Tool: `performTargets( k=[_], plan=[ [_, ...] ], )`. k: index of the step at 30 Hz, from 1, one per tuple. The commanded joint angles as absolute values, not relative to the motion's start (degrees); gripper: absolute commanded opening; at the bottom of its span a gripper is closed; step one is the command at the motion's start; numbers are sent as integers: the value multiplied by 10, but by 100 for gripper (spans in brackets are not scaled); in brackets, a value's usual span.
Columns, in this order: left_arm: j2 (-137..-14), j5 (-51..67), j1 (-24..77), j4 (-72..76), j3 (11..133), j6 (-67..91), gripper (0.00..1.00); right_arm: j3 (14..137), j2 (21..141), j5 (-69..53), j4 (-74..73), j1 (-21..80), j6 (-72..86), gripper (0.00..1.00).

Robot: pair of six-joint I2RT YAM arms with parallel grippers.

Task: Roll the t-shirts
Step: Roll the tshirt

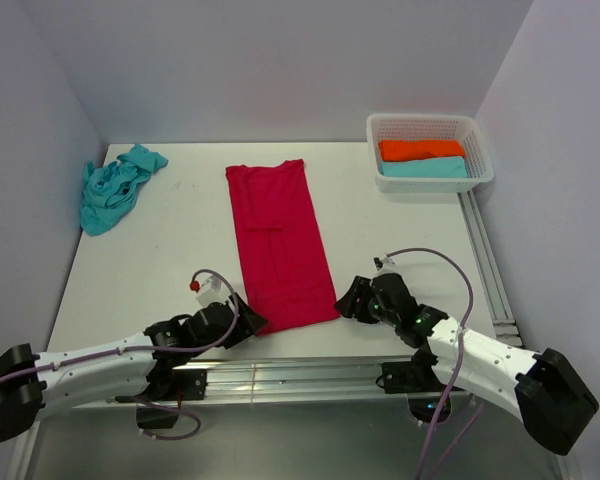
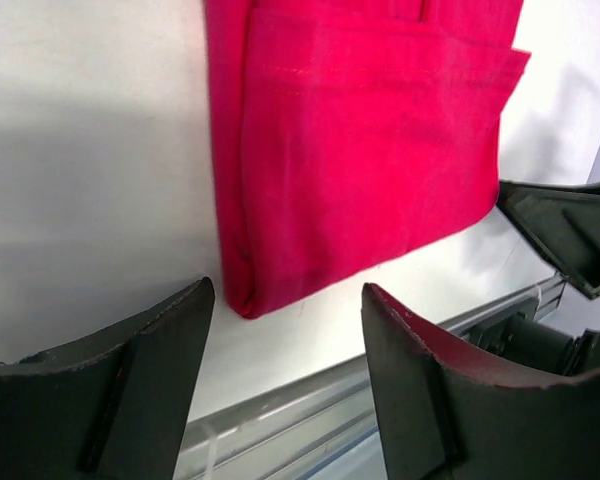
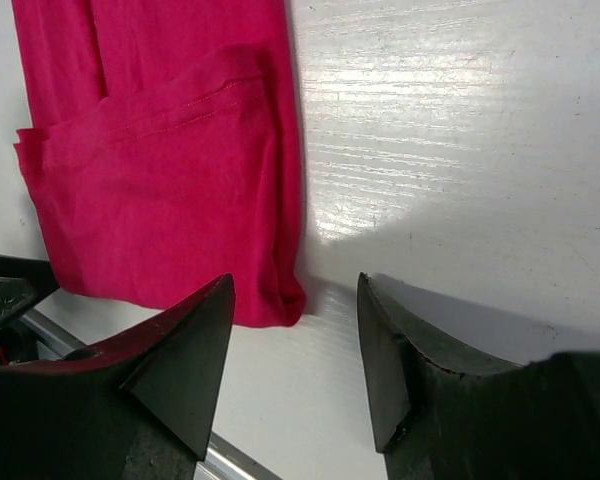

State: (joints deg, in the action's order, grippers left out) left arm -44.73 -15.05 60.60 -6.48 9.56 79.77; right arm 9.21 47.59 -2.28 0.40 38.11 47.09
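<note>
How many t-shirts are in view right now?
4: red shirt flat mid-table, turquoise heap far left, orange shirt and turquoise shirt in the basket. The heap or basket may hide more.

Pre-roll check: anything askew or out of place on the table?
Only the turquoise t-shirt stands out: crumpled in a heap at the far left, not laid flat. The red t-shirt, folded into a strip, lies slightly slanted. Nothing spilled or damaged.

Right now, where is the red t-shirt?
Top view: the red t-shirt lies lengthwise down the middle, its near end between the left pincer and right pincer.
</note>
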Motion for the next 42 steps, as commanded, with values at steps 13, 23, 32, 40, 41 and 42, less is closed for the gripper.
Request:
performTargets(
  k=[13, 23, 32, 40, 41, 42],
  plan=[
    [-499, -208, 647, -150, 92, 830, 63, 90, 503, 24, 4, 434, 526, 48],
    [-537, -195, 658, -147, 100, 834, 53, 90, 505, 18, -7, 439, 533, 48],
    [-563, -206, 669, -163, 112, 852, 16, 105, 537, 21, -8, 445, 524, 24],
    [-588, -221, 672, -175, 136, 853, 0, 128, 533, 24, -39, 447, 516, 0],
    [-589, -224, 675, -178, 139, 856, 0, 134, 533, 27, -47, 446, 515, 0],
    [-588, -225, 678, -184, 144, 856, 0, 142, 535, 30, -73, 447, 513, 0]
  ],
)
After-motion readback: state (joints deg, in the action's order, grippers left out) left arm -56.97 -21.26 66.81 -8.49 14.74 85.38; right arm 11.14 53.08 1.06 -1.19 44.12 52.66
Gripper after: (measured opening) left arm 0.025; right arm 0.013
